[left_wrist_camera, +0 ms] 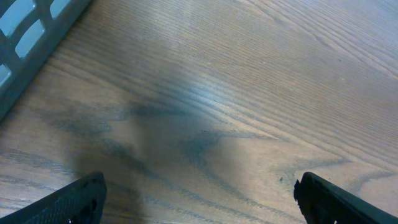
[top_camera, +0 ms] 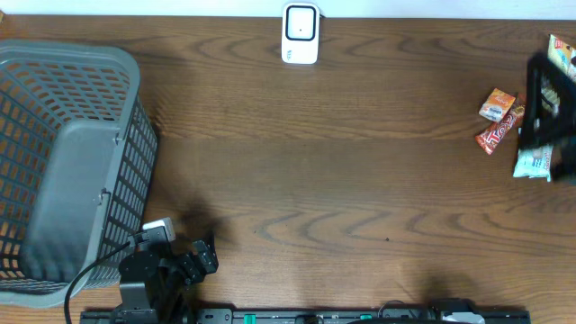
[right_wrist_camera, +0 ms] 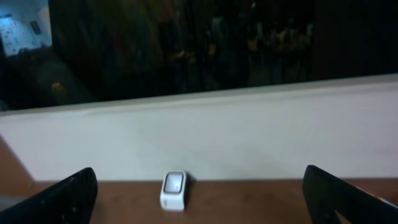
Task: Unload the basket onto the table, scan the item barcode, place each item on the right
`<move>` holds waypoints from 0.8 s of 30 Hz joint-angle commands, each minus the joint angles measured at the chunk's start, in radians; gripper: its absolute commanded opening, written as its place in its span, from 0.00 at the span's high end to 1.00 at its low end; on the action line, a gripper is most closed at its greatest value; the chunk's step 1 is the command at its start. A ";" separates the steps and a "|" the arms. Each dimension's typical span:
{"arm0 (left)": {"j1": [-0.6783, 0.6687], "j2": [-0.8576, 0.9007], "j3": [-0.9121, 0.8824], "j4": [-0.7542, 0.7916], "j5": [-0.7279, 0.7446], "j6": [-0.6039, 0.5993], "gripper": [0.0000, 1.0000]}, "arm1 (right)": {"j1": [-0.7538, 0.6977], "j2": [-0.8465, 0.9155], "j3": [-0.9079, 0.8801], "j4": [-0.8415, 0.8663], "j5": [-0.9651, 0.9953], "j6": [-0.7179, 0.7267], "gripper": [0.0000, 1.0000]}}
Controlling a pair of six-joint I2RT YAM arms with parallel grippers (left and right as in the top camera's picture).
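Observation:
The white barcode scanner (top_camera: pixel 300 33) stands at the table's back edge, its dark window facing forward. The right wrist view also shows the scanner (right_wrist_camera: pixel 173 190), far off against the white wall. Several snack packets lie at the far right: an orange packet (top_camera: pixel 497 104), a red bar (top_camera: pixel 498 133) and a white-blue packet (top_camera: pixel 531 164). My right gripper (top_camera: pixel 543 106) hovers blurred over them; in its own view it (right_wrist_camera: pixel 202 202) is open and holds nothing. My left gripper (top_camera: pixel 205 254) rests at the front left, also open (left_wrist_camera: pixel 202 205) over bare wood.
A large grey mesh basket (top_camera: pixel 135 135) fills the left side of the table, and its corner (left_wrist_camera: pixel 25 37) shows close to my left gripper. Another packet (top_camera: pixel 562 54) lies at the right edge. The arms' base rail (top_camera: pixel 306 316) runs along the front.

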 commanded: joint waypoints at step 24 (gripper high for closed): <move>0.002 -0.005 -0.005 -0.034 0.001 0.006 0.02 | 0.003 -0.273 -0.010 -0.444 0.361 -0.029 0.01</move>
